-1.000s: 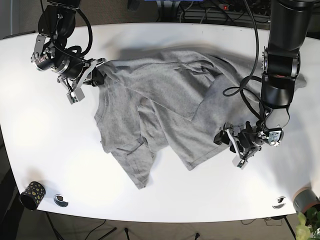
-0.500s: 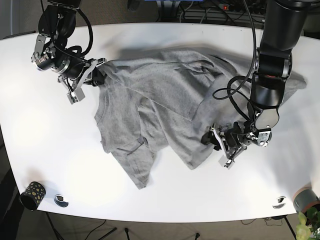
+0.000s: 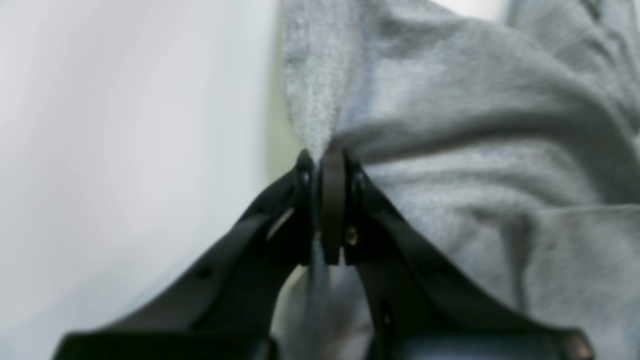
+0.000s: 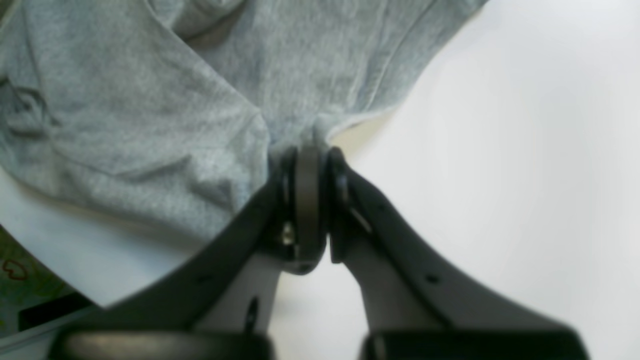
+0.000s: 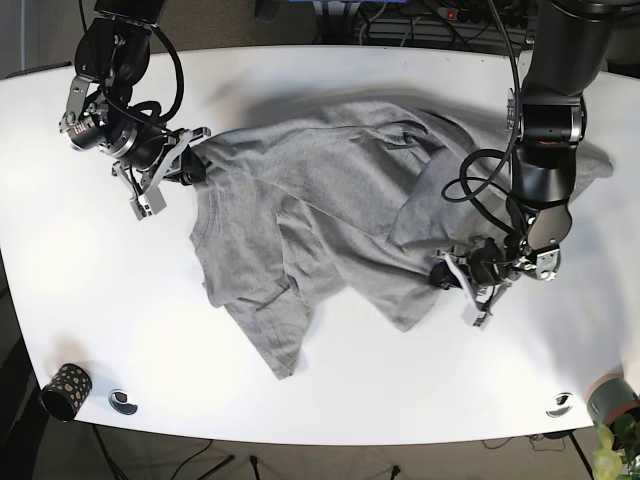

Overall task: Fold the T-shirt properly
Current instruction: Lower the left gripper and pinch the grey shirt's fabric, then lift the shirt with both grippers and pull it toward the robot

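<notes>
The grey T-shirt [image 5: 330,215] lies crumpled and partly doubled over across the middle of the white table [image 5: 320,390]. My right gripper [image 5: 193,166], at the shirt's upper left edge in the base view, is shut on a bunch of its fabric [image 4: 280,100]; the right wrist view shows the cloth pinched between the fingertips [image 4: 307,155]. My left gripper [image 5: 447,275] sits at the shirt's lower right edge, shut on a fold of cloth [image 3: 450,125] that rises from the closed tips [image 3: 327,162].
A black spotted cup [image 5: 63,390] and a small silver disc [image 5: 122,401] sit near the table's front left edge. Another silver disc [image 5: 559,404] and a grey pot [image 5: 612,398] are at the front right. Cables hang behind the table's far edge.
The left gripper swung left, then came back right with the hem, and the shirt's lower right corner shifted right. The right gripper rose slightly, still holding the cloth.
</notes>
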